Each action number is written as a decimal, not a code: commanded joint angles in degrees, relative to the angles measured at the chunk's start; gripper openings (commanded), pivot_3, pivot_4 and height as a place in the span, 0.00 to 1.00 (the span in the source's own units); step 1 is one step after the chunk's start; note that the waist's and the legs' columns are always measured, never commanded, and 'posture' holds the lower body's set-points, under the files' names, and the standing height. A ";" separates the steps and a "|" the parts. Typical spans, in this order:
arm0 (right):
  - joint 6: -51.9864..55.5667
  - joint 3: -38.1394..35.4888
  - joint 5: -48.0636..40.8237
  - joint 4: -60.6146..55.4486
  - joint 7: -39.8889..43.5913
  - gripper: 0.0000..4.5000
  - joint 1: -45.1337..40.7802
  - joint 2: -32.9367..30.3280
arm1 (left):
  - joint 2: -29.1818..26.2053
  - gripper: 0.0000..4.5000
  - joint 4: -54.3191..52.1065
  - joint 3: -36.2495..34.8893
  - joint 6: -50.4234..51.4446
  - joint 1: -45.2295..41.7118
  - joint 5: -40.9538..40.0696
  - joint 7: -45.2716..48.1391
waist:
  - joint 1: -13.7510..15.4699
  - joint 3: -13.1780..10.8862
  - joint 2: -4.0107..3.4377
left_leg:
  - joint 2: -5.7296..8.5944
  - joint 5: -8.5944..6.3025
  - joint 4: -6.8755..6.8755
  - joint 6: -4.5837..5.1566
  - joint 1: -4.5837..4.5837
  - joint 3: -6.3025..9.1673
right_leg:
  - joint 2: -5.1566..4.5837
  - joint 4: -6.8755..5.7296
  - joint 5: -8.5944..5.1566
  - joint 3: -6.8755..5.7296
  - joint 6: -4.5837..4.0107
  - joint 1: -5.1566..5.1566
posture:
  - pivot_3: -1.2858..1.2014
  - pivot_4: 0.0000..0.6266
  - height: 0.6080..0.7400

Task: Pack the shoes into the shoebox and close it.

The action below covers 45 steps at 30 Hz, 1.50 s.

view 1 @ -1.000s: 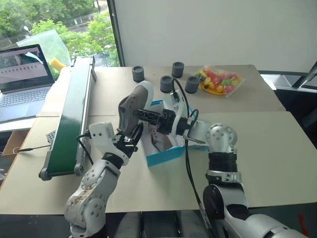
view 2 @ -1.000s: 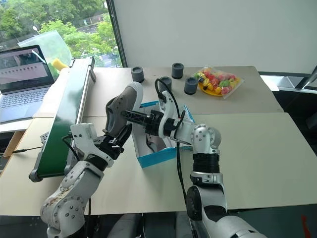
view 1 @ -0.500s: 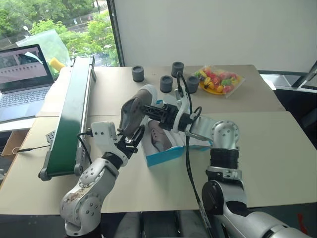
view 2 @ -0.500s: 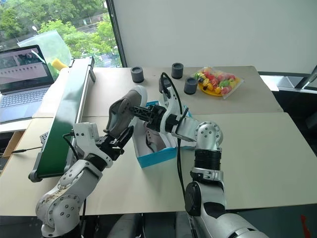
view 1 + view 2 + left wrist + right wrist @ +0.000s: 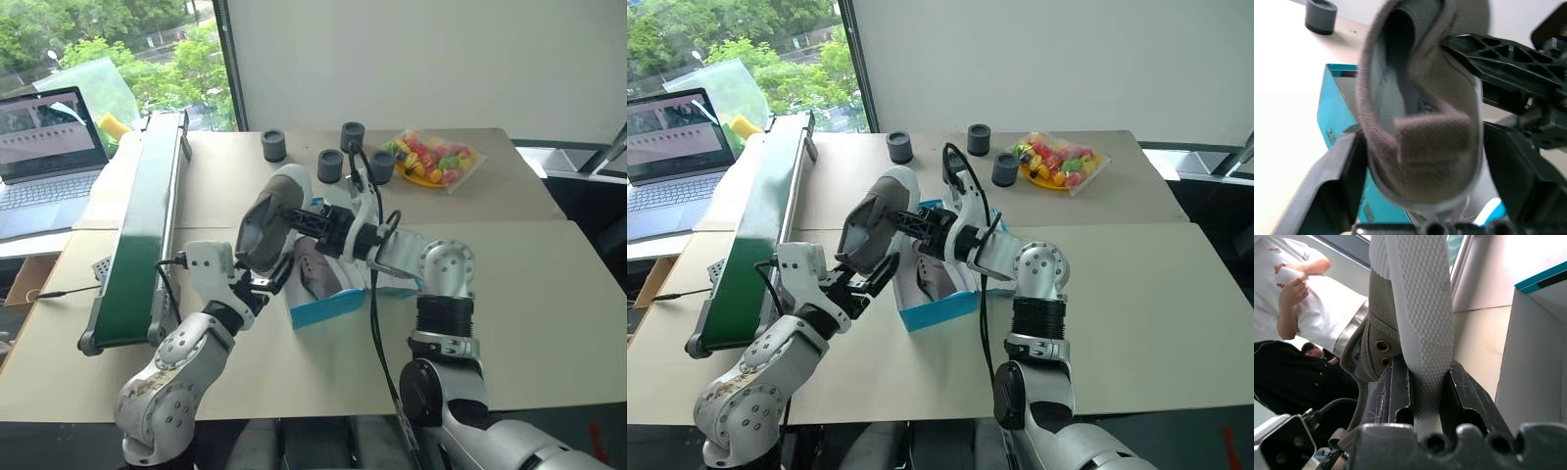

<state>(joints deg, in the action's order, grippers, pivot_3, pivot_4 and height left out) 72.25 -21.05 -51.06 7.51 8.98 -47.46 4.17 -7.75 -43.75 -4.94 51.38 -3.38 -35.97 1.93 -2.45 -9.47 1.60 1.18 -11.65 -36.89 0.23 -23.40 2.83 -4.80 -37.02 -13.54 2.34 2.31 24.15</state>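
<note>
1. Reaching in from the near left, left gripper standing spread wide, its two black fingers flanking the heel of a shoe without pinching it.
2. Hanging in the air just beyond, raised sneaker tipping heel-down above the near left corner of the box: soft grey-taupe upper, padded collar and a pull tab at the heel, thick white sole with a fine pebbled tread.
3. Crossing in from the right, right gripper clamping tight on that sneaker, black latticed fingers pinching the sole edge and upper between them.
4. Sitting open on the pale tabletop directly beneath, shoebox: rectangular teal-blue cardboard, white inside, stiff straight walls, dark lettering on one side.
5. Lying inside the box already, second sneaker, same grey upper, showing between the arms.
6. Judging progress at roughly midway: one shoe packed, the other still aloft and waiting to go in, lid not yet shut.
7. Resting farther back, four dark squat cylinders and a crinkly clear bag of bright sweets.
8. Running along the far left, long green conveyor, and beyond it an open laptop.
</note>
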 commanded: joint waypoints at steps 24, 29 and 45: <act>5.54 25.45 19.93 25.34 15.37 0.10 -22.67 -18.97 | -26.94 0.98 -7.36 -1.20 -8.94 12.08 5.87 18.47 | -0.06 -0.06 -0.08 | -0.20 -0.04 0.17 0.05 -0.08 -0.24 | 0.20 0.24 -0.01 0.01 -0.16 0.11 | 0.52 0.24 0.91; 5.93 29.06 21.78 25.98 19.82 0.10 -23.64 -18.76 | -25.40 0.98 -8.40 -0.22 -8.66 13.38 6.44 17.31 | -0.02 -0.06 -0.08 | -0.19 -0.05 0.17 0.04 -0.07 -0.21 | 0.18 0.24 -0.01 0.00 -0.16 0.10 | 0.52 0.24 0.91; 2.01 30.37 28.57 34.11 32.56 0.10 -34.54 -20.48 | -23.79 0.98 -7.77 1.39 -8.77 12.20 7.49 16.76 | -0.15 -0.09 -0.12 | -0.22 -0.09 0.18 -0.02 -0.08 -0.18 | 0.21 0.22 0.00 0.04 -0.17 0.15 | 0.52 0.24 0.91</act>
<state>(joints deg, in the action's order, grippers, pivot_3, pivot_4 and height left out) 71.62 10.64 -21.08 46.16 40.73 -81.02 -16.84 -31.69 -50.15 -3.45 43.86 9.36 -29.07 18.66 -2.61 -9.56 1.49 0.96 -11.74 -36.72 0.20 -23.49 2.70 -4.58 -36.81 -13.55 2.37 2.14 24.32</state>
